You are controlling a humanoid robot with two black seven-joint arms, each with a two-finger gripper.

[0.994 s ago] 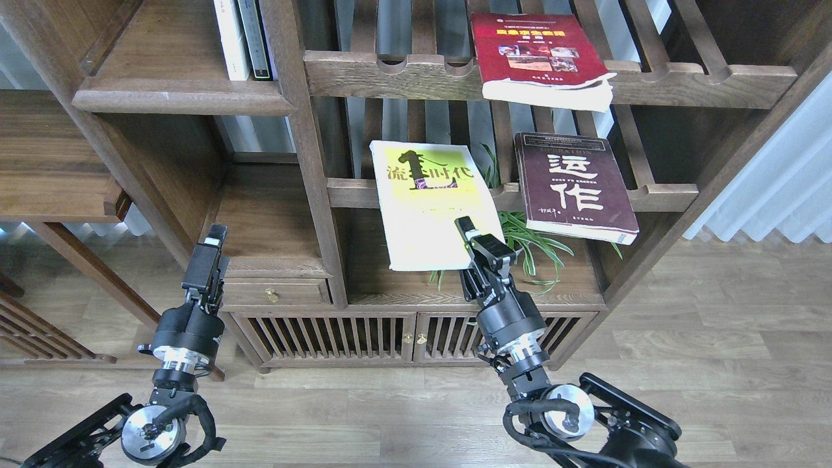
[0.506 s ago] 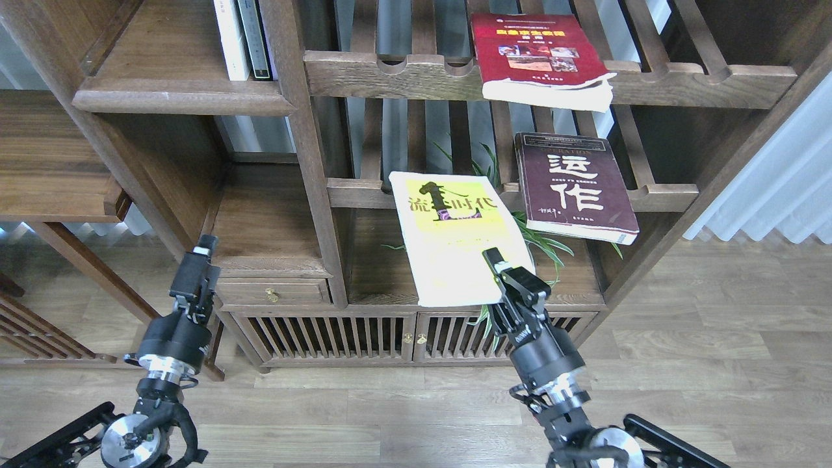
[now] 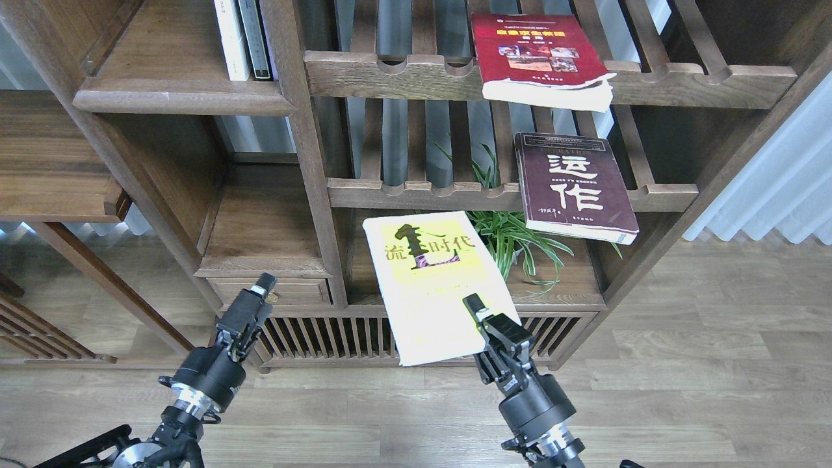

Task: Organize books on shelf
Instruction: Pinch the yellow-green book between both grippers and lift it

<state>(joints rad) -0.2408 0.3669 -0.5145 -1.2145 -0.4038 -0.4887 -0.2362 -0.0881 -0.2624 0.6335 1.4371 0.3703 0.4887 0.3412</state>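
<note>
Pulled clear of the slatted rack, the yellow-green book [image 3: 437, 286] now hangs in front of the cabinet, lower and nearer to me than a moment ago; my right gripper [image 3: 486, 320] is clamped on its near right corner, one finger lying across the cover; I judge the lift-off step done and the carry to the shelf [image 3: 175, 97] at upper left as what comes next. My left gripper [image 3: 260, 289] has swung inward toward the small drawer [image 3: 273, 291]; it holds nothing, and it is too dark and end-on for me to tell whether its fingers are parted.

Below the book runs pale wood flooring [image 3: 682, 364]; behind it the cabinet's slatted doors [image 3: 325, 335] and, on the cabinet top, a spider plant [image 3: 520, 240] now uncovered. Farther back the maroon book [image 3: 572, 185] lies on the lower rack [image 3: 416, 192], overhanging its front rail; the red book [image 3: 536, 55] lies on the upper rack [image 3: 390, 71], also overhanging. Two upright volumes [image 3: 242, 39] already stand at the right end of the solid shelf; a white curtain [image 3: 773, 175] hangs at far right.
</note>
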